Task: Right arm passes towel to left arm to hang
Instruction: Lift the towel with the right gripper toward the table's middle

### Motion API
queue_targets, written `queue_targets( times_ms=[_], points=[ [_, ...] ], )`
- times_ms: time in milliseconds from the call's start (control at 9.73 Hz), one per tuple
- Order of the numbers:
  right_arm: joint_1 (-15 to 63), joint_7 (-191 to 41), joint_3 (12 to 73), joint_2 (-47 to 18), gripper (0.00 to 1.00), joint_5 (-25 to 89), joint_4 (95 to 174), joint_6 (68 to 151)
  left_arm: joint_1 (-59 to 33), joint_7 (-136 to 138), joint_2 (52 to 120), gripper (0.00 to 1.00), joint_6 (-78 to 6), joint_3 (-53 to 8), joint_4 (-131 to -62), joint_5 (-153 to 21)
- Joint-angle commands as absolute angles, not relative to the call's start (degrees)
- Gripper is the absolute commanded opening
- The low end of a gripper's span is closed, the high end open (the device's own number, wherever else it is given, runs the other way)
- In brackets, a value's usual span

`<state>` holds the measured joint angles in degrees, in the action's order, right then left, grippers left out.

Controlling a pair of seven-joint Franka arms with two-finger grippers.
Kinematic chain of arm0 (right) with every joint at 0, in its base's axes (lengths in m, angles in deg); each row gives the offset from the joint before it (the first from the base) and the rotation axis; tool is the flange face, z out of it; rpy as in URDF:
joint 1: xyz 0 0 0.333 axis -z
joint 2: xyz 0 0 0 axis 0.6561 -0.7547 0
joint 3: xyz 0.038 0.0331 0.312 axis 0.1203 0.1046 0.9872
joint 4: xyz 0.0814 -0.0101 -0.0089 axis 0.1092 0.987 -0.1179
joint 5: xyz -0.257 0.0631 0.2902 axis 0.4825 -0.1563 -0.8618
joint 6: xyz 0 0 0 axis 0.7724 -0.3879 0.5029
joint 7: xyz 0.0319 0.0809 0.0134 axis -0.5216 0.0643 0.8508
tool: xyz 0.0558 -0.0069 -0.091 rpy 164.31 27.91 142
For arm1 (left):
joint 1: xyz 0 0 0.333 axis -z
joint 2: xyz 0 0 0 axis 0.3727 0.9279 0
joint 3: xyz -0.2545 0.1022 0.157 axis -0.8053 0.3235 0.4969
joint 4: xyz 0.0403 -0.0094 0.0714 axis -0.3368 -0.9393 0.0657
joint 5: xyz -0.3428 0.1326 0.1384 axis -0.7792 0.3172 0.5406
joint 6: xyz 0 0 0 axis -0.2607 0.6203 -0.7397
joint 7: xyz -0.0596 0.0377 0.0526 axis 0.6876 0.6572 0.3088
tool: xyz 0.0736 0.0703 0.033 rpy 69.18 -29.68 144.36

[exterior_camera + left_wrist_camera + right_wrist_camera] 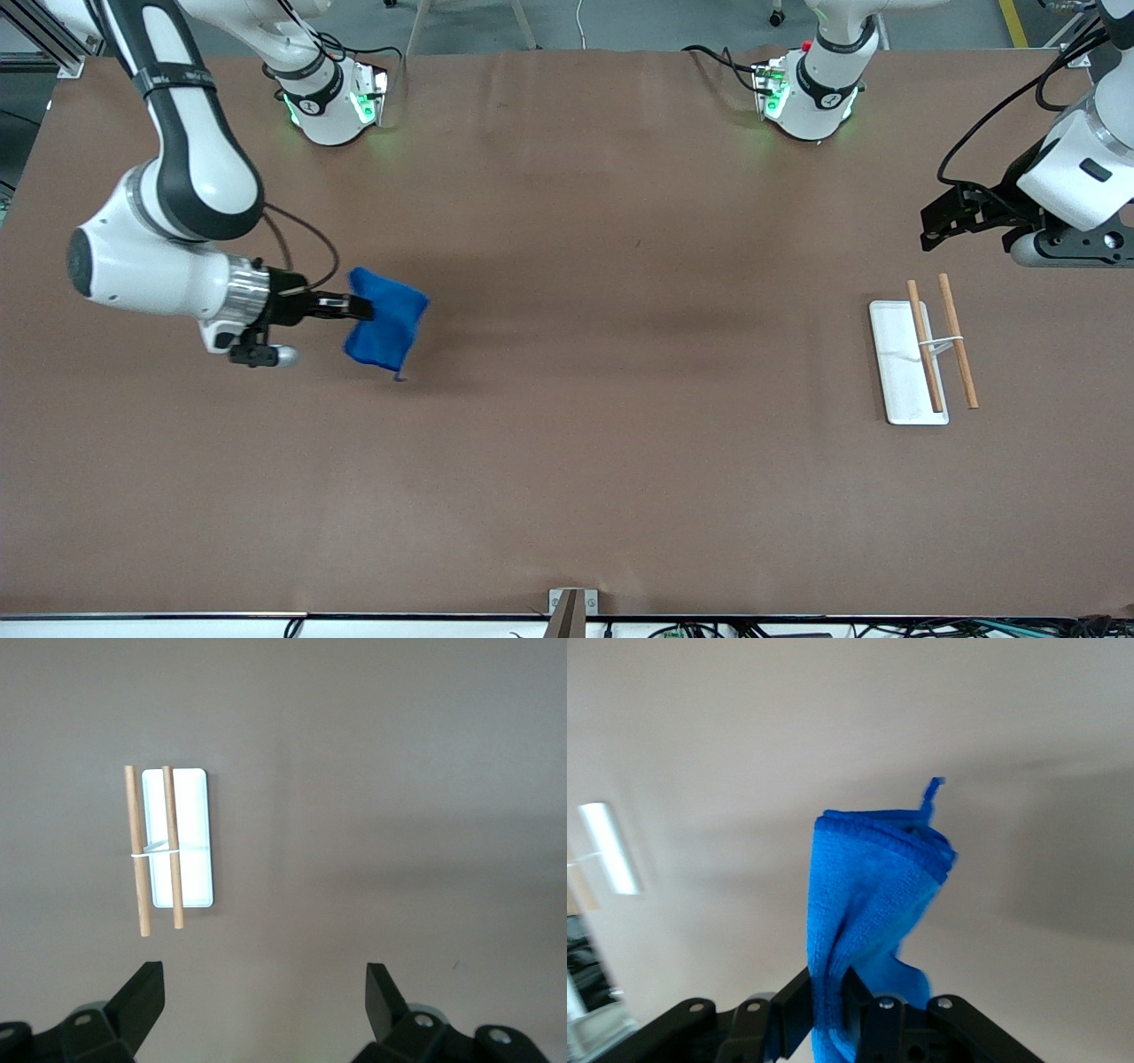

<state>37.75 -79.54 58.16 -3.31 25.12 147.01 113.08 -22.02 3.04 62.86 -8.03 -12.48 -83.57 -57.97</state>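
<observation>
Right hand: we see it up over the worktop toward the right arm's end, pointing down at a slant, its fingers clenched on one edge of the towel; in the right wrist view the cloth is pinched between the two black fingers.
Left hand: we see it in the air at the left arm's end of the worktop, over bare surface near the tray; in the left wrist view its fingers stand wide apart with nothing between them.
Worktop: we see a broad brown surface with both arm bases along the edge farthest from the front camera.
Right arm: we see it bent down from its base, its forearm level above the worktop.
Left arm: we see it waiting at its own end, with only its base, wrist and part of its forearm in the front view.
Towel: we see a bright blue cloth hanging off the worktop from the right hand, bunched and folded, with a darker stitched edge and its small loop sticking out at the free end.
Tray: we see a white oblong lying flat on the worktop toward the left arm's end, well apart from the towel.
Rods: we see two wooden sticks side by side, one over the tray and one just beside its edge, joined by a thin white crosspiece.
</observation>
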Motion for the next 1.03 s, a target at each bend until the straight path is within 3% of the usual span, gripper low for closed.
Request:
queue_targets(
  times_ms=[0,411,925],
  points=[
    [38.28,-79.57,66.8,-3.48,0.0,13.55,146.3,120.93,-22.15,5.2,63.46,1.0,-8.18,-12.78,-85.56,-60.06],
    [37.75,-70.99,75.62,-4.18,0.0,-11.49,144.71,122.47,-22.67,11.34,63.55,1.0,-8.18,-12.6,-88.37,-71.55],
    [32.31,-56.62,75.72,-5.84,0.0,-34.18,144.54,121.33,-26.02,20.92,65.73,1.0,-8.09,-12.52,-95.66,-94.38]
  ],
)
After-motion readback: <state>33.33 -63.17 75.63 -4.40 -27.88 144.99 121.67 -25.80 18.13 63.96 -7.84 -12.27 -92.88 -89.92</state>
